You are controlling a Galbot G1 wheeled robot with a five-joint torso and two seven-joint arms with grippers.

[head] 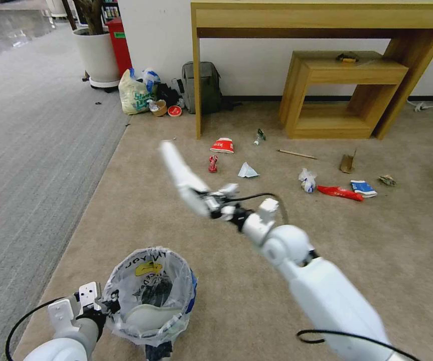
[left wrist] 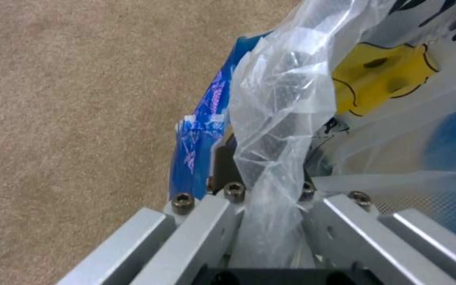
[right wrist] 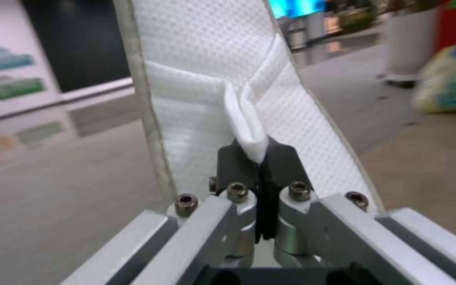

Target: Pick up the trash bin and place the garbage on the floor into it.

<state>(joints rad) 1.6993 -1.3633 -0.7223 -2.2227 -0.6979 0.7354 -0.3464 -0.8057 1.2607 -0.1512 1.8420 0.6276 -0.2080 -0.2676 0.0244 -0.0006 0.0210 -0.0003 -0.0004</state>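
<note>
The trash bin (head: 148, 296), with a crinkly printed liner (left wrist: 286, 99), hangs at the lower left of the head view. My left gripper (head: 107, 305) is shut on its rim; the left wrist view has the bag pinched in that gripper (left wrist: 265, 166). One white slipper (head: 151, 316) lies inside the bin. My right gripper (head: 211, 200) is shut on a second white slipper (head: 178, 170), held above the carpet, its strap pinched in the right gripper (right wrist: 259, 158). On the floor (head: 236, 260) lie a red-white cup (head: 222, 145), a crushed can (head: 212, 163), crumpled paper (head: 247, 171), a red wrapper (head: 340, 192) and a blue-white cup (head: 363, 188).
A wooden desk (head: 321, 20) and a low wooden shelf (head: 346, 95) stand at the back wall. A yellowish shopping bag (head: 135, 94), a backpack (head: 202, 86) and a white planter (head: 97, 55) sit at the back left. Grey ribbed carpet (head: 30, 135) runs along the left.
</note>
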